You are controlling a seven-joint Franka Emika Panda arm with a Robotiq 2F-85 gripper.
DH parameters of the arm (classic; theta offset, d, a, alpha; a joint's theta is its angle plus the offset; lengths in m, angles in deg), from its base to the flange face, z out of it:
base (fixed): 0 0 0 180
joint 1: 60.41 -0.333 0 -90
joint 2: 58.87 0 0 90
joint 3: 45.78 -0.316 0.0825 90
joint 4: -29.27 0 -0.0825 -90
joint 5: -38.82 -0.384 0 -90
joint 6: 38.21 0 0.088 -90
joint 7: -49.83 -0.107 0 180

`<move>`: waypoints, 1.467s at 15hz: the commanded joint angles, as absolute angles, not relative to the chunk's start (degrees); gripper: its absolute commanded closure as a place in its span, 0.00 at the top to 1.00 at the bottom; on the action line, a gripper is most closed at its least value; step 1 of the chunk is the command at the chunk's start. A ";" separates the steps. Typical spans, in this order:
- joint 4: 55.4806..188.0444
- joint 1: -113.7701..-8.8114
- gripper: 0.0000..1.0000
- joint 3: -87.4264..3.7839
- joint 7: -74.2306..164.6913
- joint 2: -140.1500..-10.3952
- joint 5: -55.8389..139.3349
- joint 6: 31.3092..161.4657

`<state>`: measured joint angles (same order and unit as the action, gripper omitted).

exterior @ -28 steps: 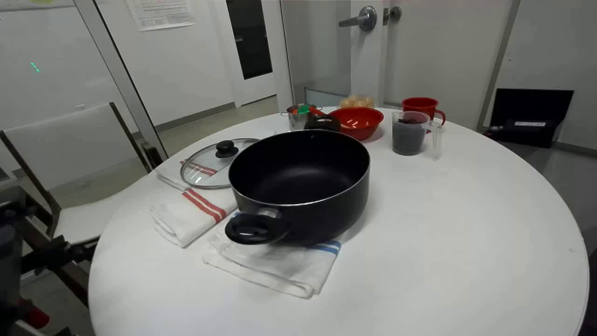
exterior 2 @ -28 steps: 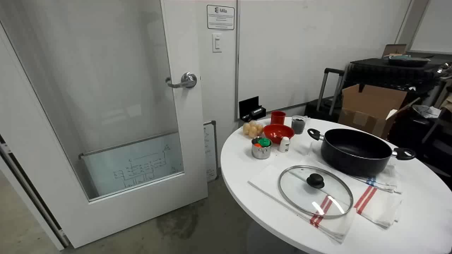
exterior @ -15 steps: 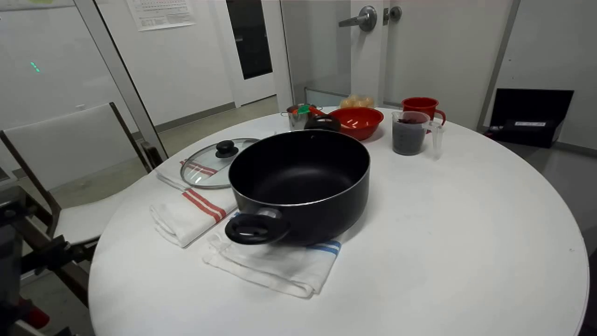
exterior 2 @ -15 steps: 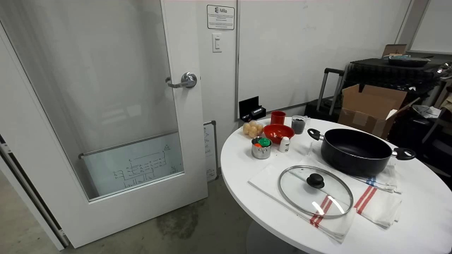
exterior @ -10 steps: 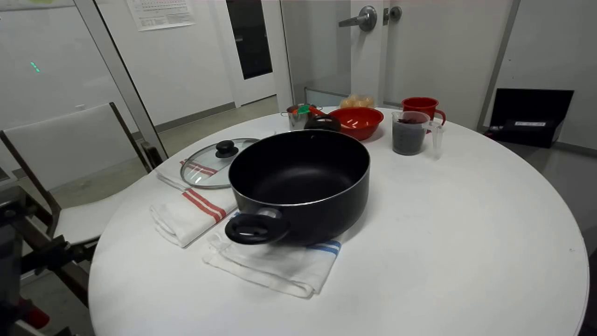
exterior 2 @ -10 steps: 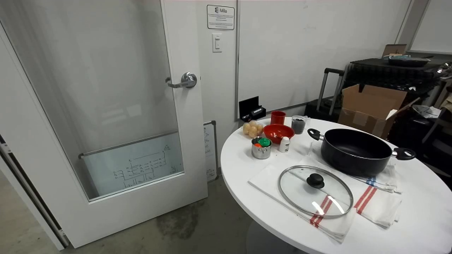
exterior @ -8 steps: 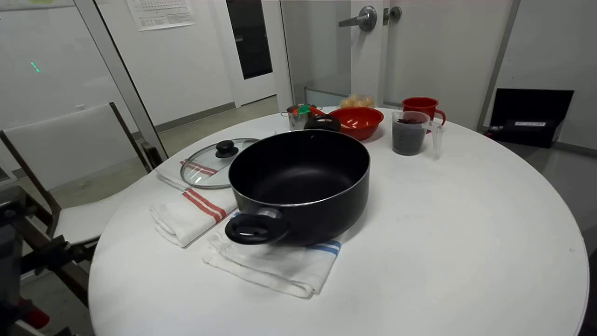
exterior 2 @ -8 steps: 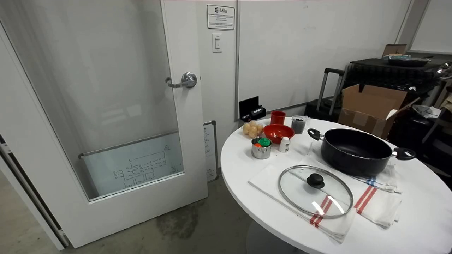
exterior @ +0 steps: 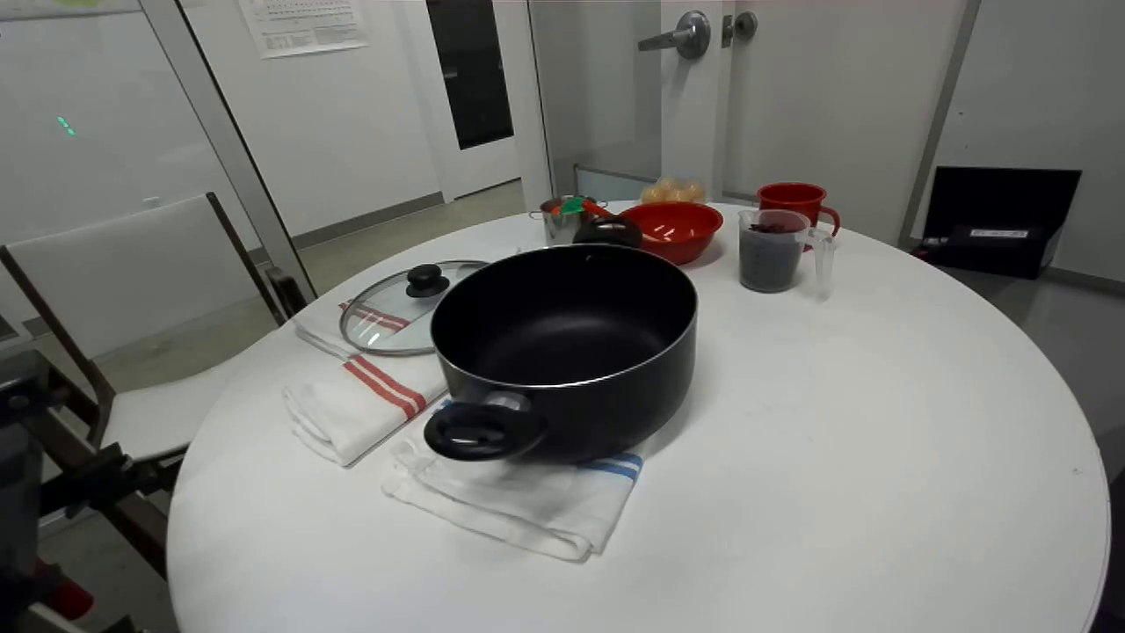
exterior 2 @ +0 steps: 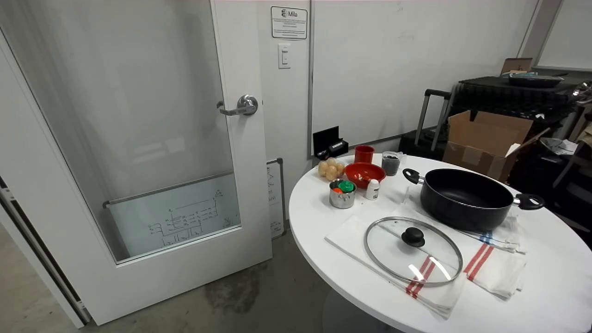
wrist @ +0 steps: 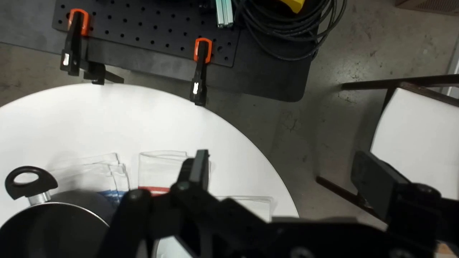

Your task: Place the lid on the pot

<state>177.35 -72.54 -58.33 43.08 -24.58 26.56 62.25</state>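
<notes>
The lid, clear glass with a metal rim and black knob, lies flat on a folded towel with red stripes, beside the pot; it shows in both exterior views (exterior: 427,281) (exterior 2: 413,237). The wide black pot stands upright and uncovered, its dark inside visible, partly on a blue-striped towel, in both exterior views (exterior: 562,352) (exterior 2: 467,201). The wrist view shows part of the pot (wrist: 53,229) at the lower left. My gripper (wrist: 285,172) is open with nothing between its fingers, high above the table edge. In the wrist view it covers most of the lid's area. It is outside both exterior views.
On the white round table (exterior: 844,492) stand a red bowl (exterior 2: 365,174), a steel cup (exterior 2: 342,199), a white bottle (exterior 2: 372,189), a measuring cup (exterior: 772,255) and a red mug (exterior: 791,200). A chair (wrist: 416,143) and black clamps (wrist: 199,79) show in the wrist view.
</notes>
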 commanded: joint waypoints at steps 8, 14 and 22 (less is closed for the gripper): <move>169.56 -71.26 1.00 -62.60 36.81 -57.02 40.18 87.95; 159.96 -74.10 1.00 -58.13 26.81 -76.09 56.74 97.14; 146.13 -79.87 1.00 -50.25 26.98 -93.71 60.26 103.09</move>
<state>152.21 -77.77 -52.55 26.39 -87.96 60.45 101.58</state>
